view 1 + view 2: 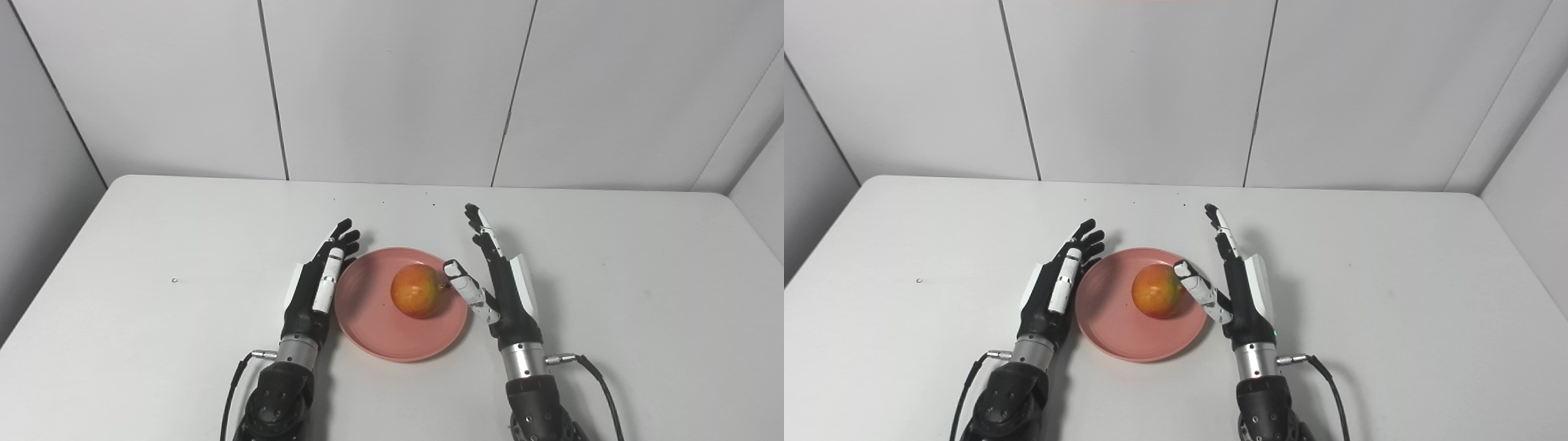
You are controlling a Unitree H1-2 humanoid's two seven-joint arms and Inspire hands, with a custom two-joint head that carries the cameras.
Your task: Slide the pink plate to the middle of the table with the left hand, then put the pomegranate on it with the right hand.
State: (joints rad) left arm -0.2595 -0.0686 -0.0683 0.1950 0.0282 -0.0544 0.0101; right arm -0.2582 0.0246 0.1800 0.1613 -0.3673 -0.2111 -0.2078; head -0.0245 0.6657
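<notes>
The pink plate (380, 324) lies on the white table near the middle, toward the front. The red-orange pomegranate (416, 290) sits on the plate, right of its centre. My left hand (317, 285) is open with straight fingers, lying along the plate's left rim and holding nothing. My right hand (497, 283) is open just right of the plate, fingers pointing away from me. Its thumb reaches in and its tip is at the pomegranate's right side. The same scene shows in the right eye view, with the plate (1118, 331) between the left hand (1056, 288) and the right hand (1237, 288).
The white table (612, 257) extends around the plate on all sides. Grey wall panels stand behind the far edge. A tiny speck (174, 280) lies at the left. Cables run from both wrists at the front edge.
</notes>
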